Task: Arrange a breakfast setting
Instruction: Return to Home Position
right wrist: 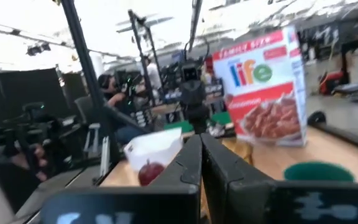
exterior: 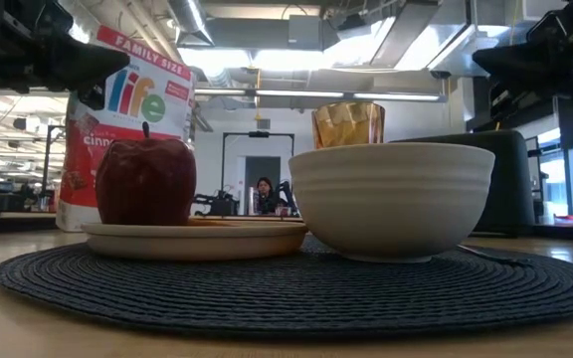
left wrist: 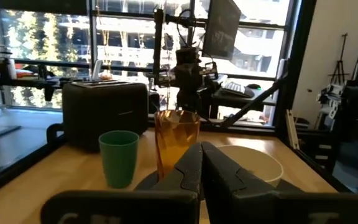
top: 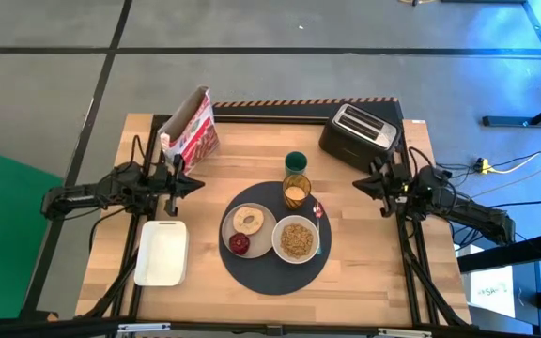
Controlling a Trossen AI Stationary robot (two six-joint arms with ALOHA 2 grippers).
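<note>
Reference: the round dark grey mat [top: 272,278], mid-table [top: 374,270].

Room around it:
- Near side of mat: bare wood strip to the table edge.
- Right of mat: open wood.
- Left of mat: white tray [top: 162,252] just beside it with a narrow gap, long axis running far-to-near.
- Beyond the far rim: green cup [top: 295,162] upright on wood just off the mat.
- Toaster [top: 360,131] far-right and cereal box [top: 189,131] far-left, both apart from the mat.

On the mat:
- Amber glass [top: 296,192] upright at the far rim.
- Plate [exterior: 192,242] on the left half, bowl [exterior: 391,204] on the right half, close together. The bowl opens upward and holds cereal [top: 297,241].
- On the plate: toasted round [top: 248,221] flat on the far side, red fruit [exterior: 145,184] on the near side, stem up.
- All pieces are round except the spoon by the bowl's far-right rim, its long axis running roughly far-to-near. Cup, glass and bowl line up far-to-near.

Arms:
- Left gripper [top: 199,183] is raised off the mat's far-left, between box and tray. Fingers pressed together, empty, tip toward the mat.
- Right gripper [top: 357,183] is raised off the far-right, near the toaster. Fingers pressed together, empty, tip toward the mat.
</note>
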